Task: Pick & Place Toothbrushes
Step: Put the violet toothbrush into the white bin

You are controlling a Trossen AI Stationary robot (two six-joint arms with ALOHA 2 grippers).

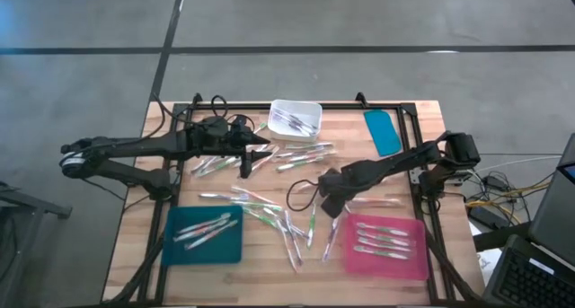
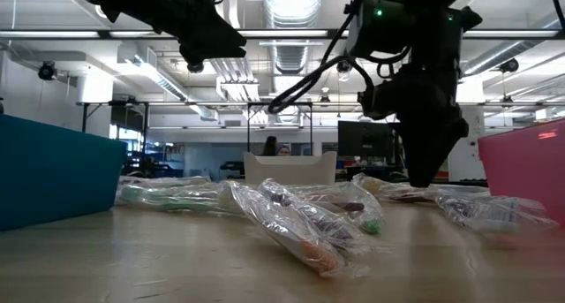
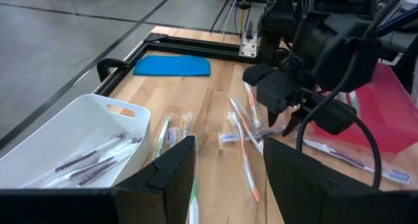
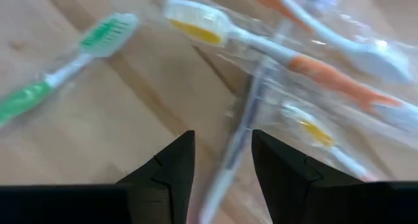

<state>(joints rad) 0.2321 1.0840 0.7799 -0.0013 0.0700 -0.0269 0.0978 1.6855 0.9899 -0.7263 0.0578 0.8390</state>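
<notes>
From above, a few toothbrushes (image 1: 269, 178) already lie in the teal tray (image 1: 175, 251) at seven o'clock, the pink tray (image 1: 415, 265) at five and the white bin (image 1: 311, 110) at twelve, but most are still scattered across the counter (image 1: 135, 254). The left wrist view shows the left claw (image 3: 228, 168) released and empty near the bin. The right wrist view shows the right claw (image 4: 222, 160) parted low over a wrapped brush, nothing grasped, so I judge most sorting remains.
</notes>
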